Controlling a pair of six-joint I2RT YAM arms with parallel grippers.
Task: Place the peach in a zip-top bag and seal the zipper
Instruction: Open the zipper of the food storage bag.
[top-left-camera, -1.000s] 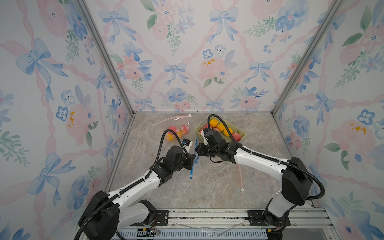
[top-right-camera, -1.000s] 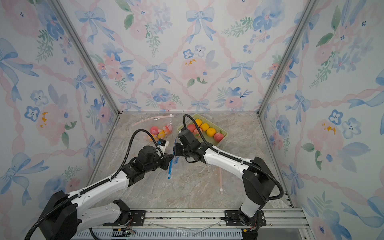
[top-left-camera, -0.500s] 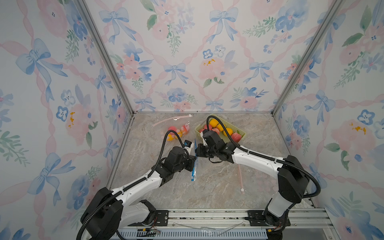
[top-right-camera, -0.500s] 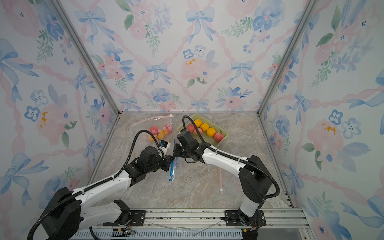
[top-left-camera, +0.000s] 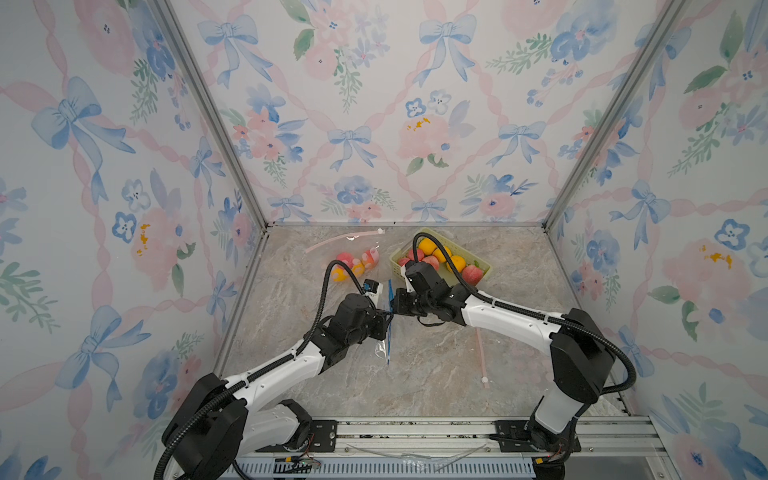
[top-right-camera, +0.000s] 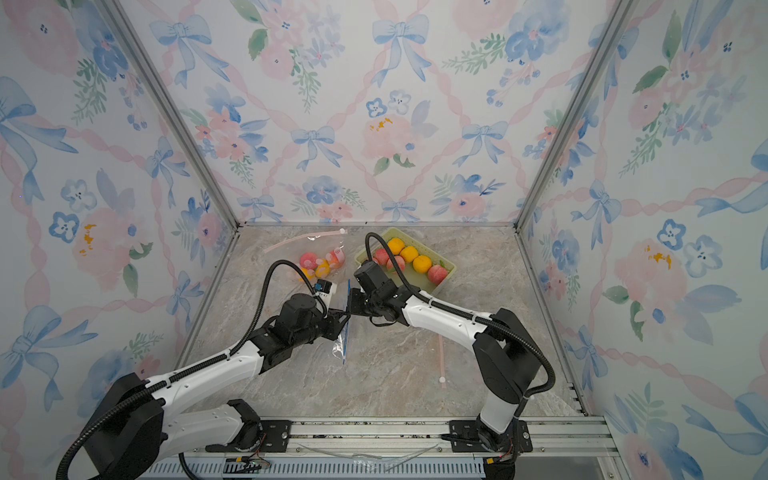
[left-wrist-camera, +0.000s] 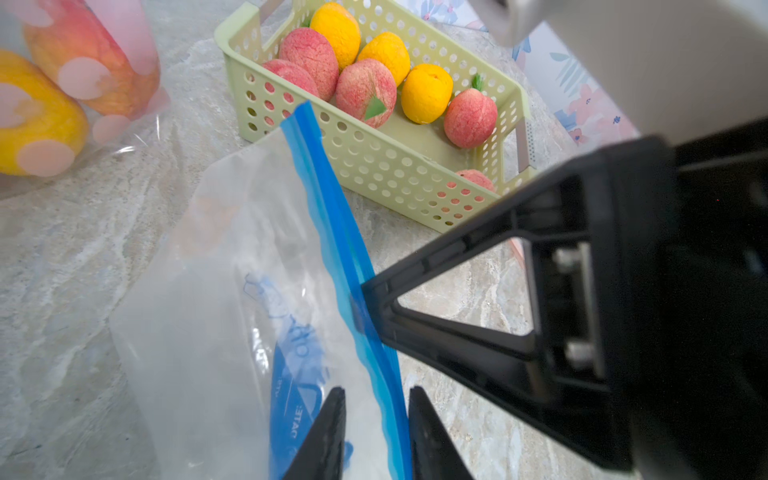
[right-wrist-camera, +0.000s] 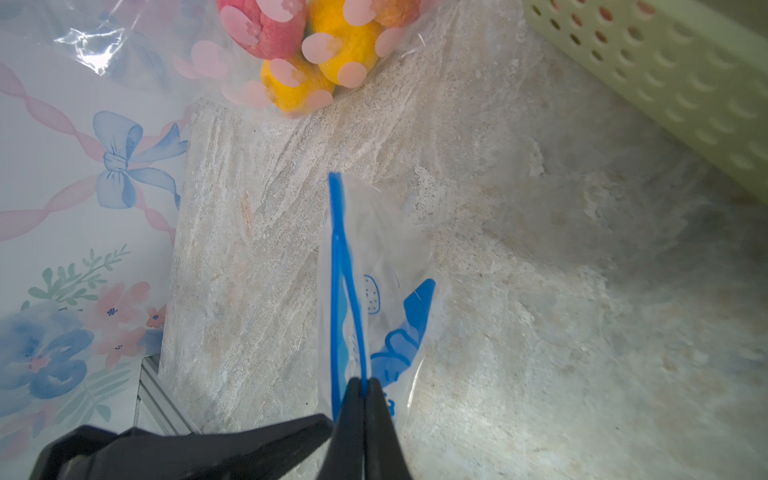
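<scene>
A clear zip-top bag (top-left-camera: 387, 332) (top-right-camera: 344, 336) with a blue zipper strip stands on edge at the table's centre, between both grippers. My right gripper (right-wrist-camera: 365, 384) (top-left-camera: 395, 305) is shut on one lip of the blue strip (right-wrist-camera: 338, 257), and the mouth gapes slightly. My left gripper (left-wrist-camera: 376, 399) (top-left-camera: 389, 318) is open, its fingers straddling the bag's top edge (left-wrist-camera: 357, 291) without pinching it. Several peaches (left-wrist-camera: 365, 91) (top-left-camera: 472, 273) lie in the green basket (left-wrist-camera: 374, 166) just behind. I see no fruit inside the bag.
Oranges (left-wrist-camera: 426, 92) share the green basket (top-left-camera: 484, 272). A pink-dotted bag (top-left-camera: 353, 264) (right-wrist-camera: 307, 41) holding fruit lies at the back, left of the basket. A flat clear bag with a pink zipper strip (top-left-camera: 482, 357) lies on the right. The walls are close.
My left gripper's jaws have parted from shut to a small gap around the bag's edge. The right gripper closed on the blue strip and stays shut. The bag has shifted slightly.
</scene>
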